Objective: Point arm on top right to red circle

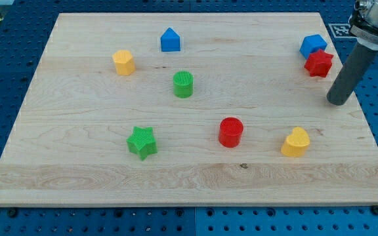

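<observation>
My tip [338,102] stood on the board near its right edge, just below the red star [319,63] and the blue block [313,45] that sat touching each other by the top right corner. Being a bare rod, it gripped nothing and touched no block. The red circle [230,132] lay well apart from it, toward the bottom edge and a little right of the board's middle, with the yellow heart [296,143] between the two, nearer the bottom right corner. The approach seemed hardly begun. The next move called for a slide left and toward the bottom edge, passing above the yellow heart; whether that gap was wide enough I could only guess from this angle.
</observation>
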Robot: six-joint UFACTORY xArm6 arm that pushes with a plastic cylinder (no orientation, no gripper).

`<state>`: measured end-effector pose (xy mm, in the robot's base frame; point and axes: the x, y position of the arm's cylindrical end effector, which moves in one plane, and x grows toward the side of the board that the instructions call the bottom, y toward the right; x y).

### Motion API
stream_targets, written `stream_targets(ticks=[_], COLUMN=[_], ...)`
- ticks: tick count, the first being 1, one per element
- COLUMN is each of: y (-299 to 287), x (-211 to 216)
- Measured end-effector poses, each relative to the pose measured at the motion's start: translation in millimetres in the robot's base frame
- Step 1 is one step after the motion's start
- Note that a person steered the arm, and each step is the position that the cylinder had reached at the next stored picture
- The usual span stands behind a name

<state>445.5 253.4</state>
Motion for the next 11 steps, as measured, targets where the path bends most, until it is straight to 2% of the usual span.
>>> stream_targets(ticks=[5, 7, 11], y=[-74.4, -127.7, -152.9], x=[0.8, 0.8, 65.1])
